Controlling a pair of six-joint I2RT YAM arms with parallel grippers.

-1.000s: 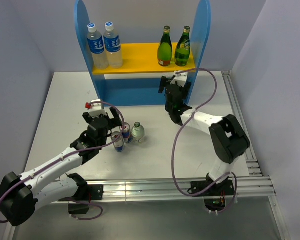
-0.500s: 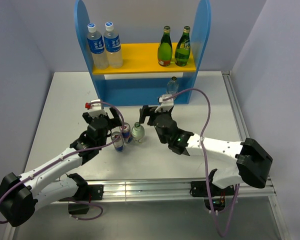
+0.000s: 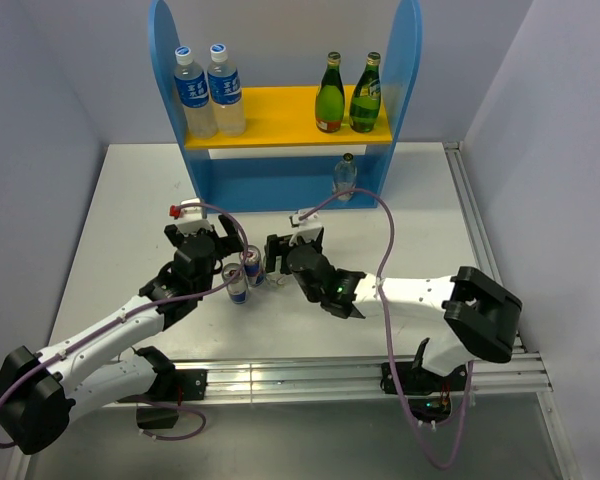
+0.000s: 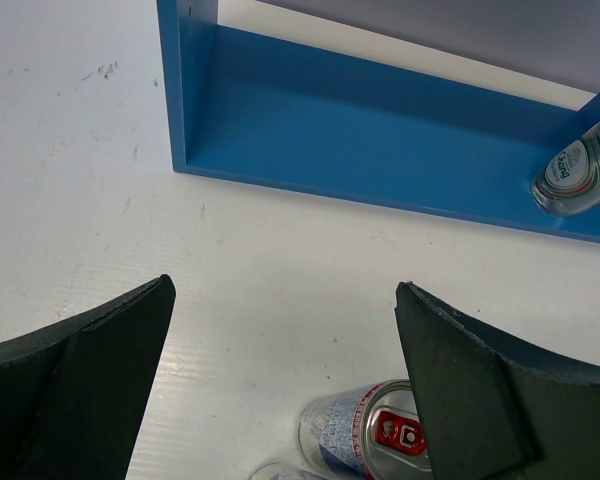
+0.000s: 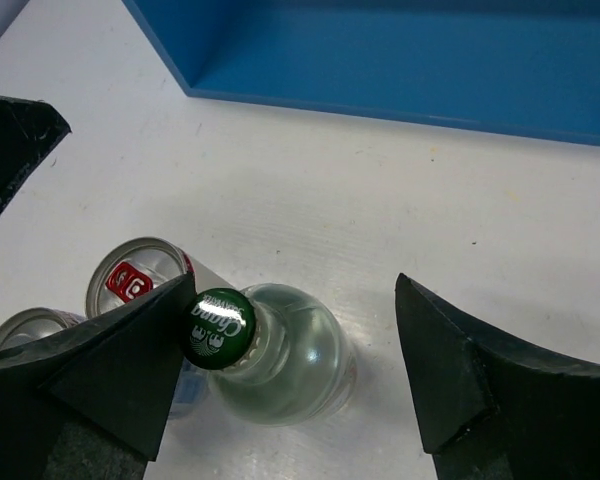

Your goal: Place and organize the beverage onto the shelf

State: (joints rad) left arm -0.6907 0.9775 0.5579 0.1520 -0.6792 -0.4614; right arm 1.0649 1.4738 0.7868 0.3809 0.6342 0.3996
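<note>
The small clear bottle (image 5: 280,370), green cap up, stands on the table (image 3: 130,210). The right gripper (image 5: 295,290) straddles it with jaws spread wide, the cap just beside one finger and nothing pinched. Just beside the bottle we see the first can (image 5: 138,281), then the second can (image 5: 22,330). The left gripper (image 4: 285,292) hovers by those cans, fingers wide apart and empty. On the shelf (image 3: 280,185), the other small clear bottle (image 3: 344,177) stands low at the right end. Up on the yellow board (image 3: 280,110) are the first green bottle (image 3: 329,98) and the second green bottle (image 3: 365,97).
</note>
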